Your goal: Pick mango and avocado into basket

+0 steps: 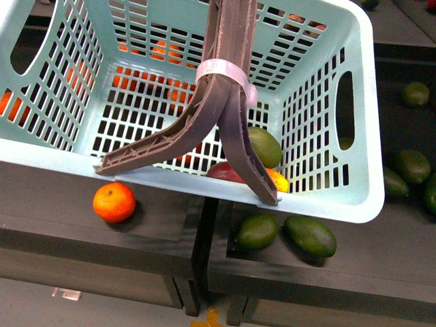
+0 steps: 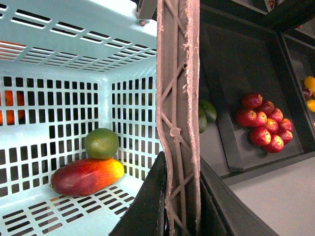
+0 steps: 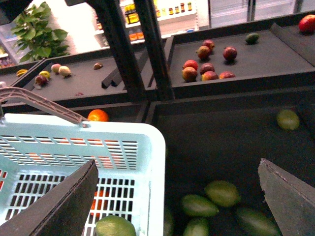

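Observation:
The pale teal basket (image 1: 354,122) hangs tilted above the dark display shelves, hung by its two brown handles (image 1: 225,102), which a white tie (image 1: 219,71) binds together. In the left wrist view my left gripper (image 2: 179,206) is shut on those handles (image 2: 178,98). The red-to-orange mango (image 2: 87,176) lies on the basket floor, and the green avocado (image 2: 102,143) rests against it in the corner. Both also show in the front view, mango (image 1: 225,172) and avocado (image 1: 266,146). My right gripper (image 3: 177,172) is open over the basket's rim (image 3: 153,147), holding nothing. The avocado (image 3: 114,226) shows below it.
A tangerine (image 1: 114,202) and loose avocados (image 1: 310,236) lie on the black shelf under the basket, with more avocados (image 1: 410,164) to the right. More tangerines show through the lattice. Red apples (image 2: 264,124) fill a neighbouring tray. Black shelf posts (image 3: 120,49) stand behind the basket.

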You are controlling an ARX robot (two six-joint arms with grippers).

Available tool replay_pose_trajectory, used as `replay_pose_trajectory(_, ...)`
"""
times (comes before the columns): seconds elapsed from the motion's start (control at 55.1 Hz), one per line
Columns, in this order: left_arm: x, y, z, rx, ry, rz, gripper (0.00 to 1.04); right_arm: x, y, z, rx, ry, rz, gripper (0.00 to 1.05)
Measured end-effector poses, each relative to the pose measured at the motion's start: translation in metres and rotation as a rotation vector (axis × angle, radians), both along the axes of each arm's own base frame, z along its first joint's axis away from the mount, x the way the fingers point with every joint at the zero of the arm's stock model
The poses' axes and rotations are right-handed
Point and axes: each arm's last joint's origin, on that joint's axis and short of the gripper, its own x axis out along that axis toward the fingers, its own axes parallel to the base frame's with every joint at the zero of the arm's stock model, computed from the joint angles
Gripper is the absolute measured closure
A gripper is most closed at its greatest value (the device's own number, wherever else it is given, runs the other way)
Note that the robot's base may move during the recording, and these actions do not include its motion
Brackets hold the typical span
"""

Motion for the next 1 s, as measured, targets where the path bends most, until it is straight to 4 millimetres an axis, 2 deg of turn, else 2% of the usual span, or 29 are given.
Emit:
replay_pose_trajectory(0.236,0.000,0.000,0.000,0.000,0.000,0.000,0.93,-0.059,-0.015,-0.045,0.014,0.062,-0.075,0.08)
replay_pose_trajectory(0.308,0.000,0.000,0.000,0.000,0.000,0.000,0.93,-0.066,-0.016,-0.047,0.015,0.044,-0.089,0.08)
replay_pose_trajectory(0.508,0.000,0.000,0.000,0.000,0.000,0.000,0.93,-0.066,-0.017,-0.046,0.010,0.026,-0.088,0.08)
replay_pose_trajectory(0.598,0.000,0.000,0.000,0.000,0.000,0.000,0.93,-0.071,-0.022,-0.049,-0.123,-0.116,-0.064,0.27)
replay_pose_trajectory(0.744,0.000,0.000,0.000,0.000,0.000,0.001,0.93,-0.079,-0.023,-0.052,-0.199,-0.140,-0.065,0.52)
replay_pose_trajectory(0.997,0.000,0.000,0.000,0.000,0.000,0.000,0.93,-0.090,-0.023,-0.061,-0.224,-0.148,-0.062,0.96)
